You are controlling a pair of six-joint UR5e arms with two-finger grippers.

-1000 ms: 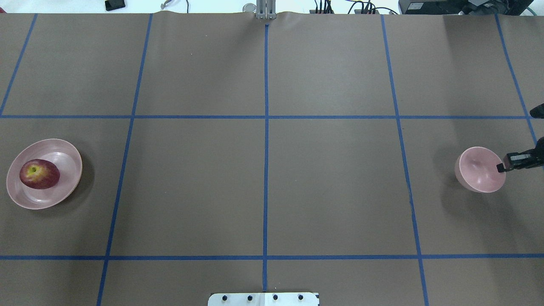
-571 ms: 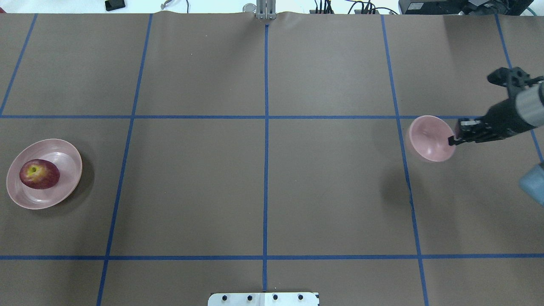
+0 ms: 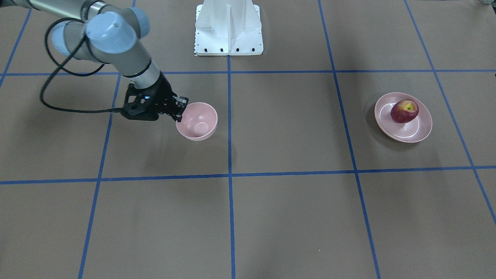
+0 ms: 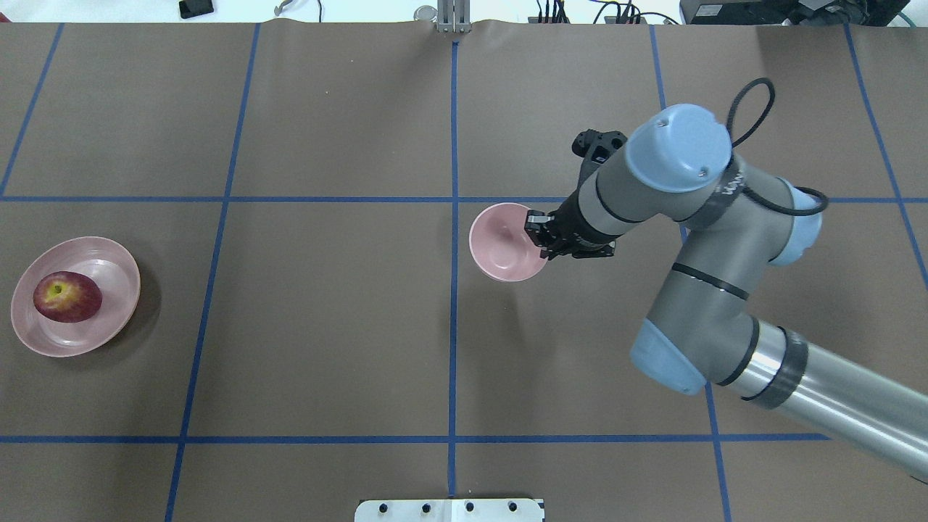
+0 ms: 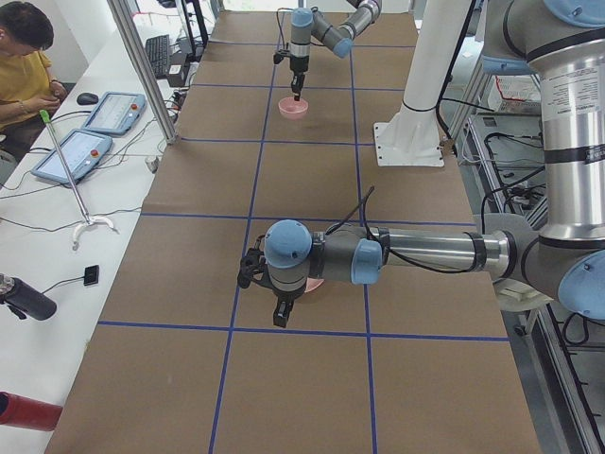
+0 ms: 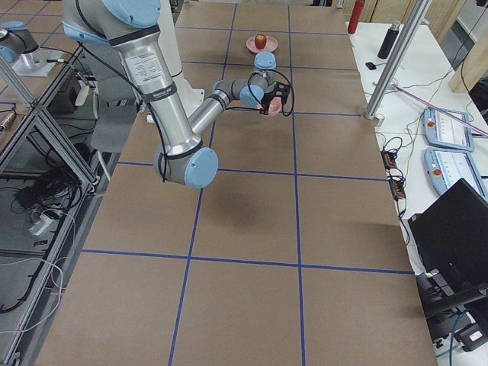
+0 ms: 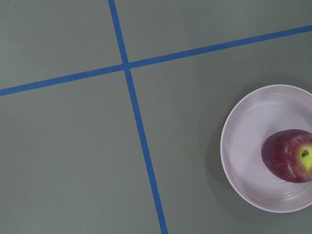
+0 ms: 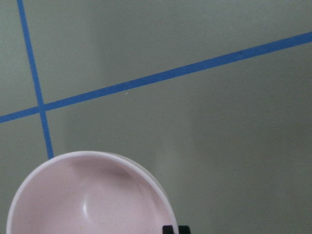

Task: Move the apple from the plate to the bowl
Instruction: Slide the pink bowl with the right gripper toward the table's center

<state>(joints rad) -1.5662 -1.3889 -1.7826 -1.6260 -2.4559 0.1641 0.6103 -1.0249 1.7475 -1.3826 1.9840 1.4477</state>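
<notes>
My right gripper is pinching the bowl by its rim. One finger sits inside the wall and the other outside, on the side of the bowl that faces my right arm. From the wrist camera I see only the black fingertips at the bottom edge, against the pale rim of the bowl.

The bowl stands upright with its pink inside open to the overhead camera. It is just on my right of the centre blue tape line and close to where that line crosses another. A soft shadow lies on the brown table a little apart from the bowl, so it looks raised off the paper, though I cannot be sure of that.

The apple lies on the plate at the far left end of the table, well apart from the bowl. Its yellow-green stem hollow is turned upward. It rests off-centre, toward the plate's outer side. In the front view the apple sits toward the far part of the plate.

My left gripper shows only in the side view, pointing down near the plate. I cannot tell whether its jaws are spread or closed. Its wrist camera looks down on the apple and the plate.
</notes>
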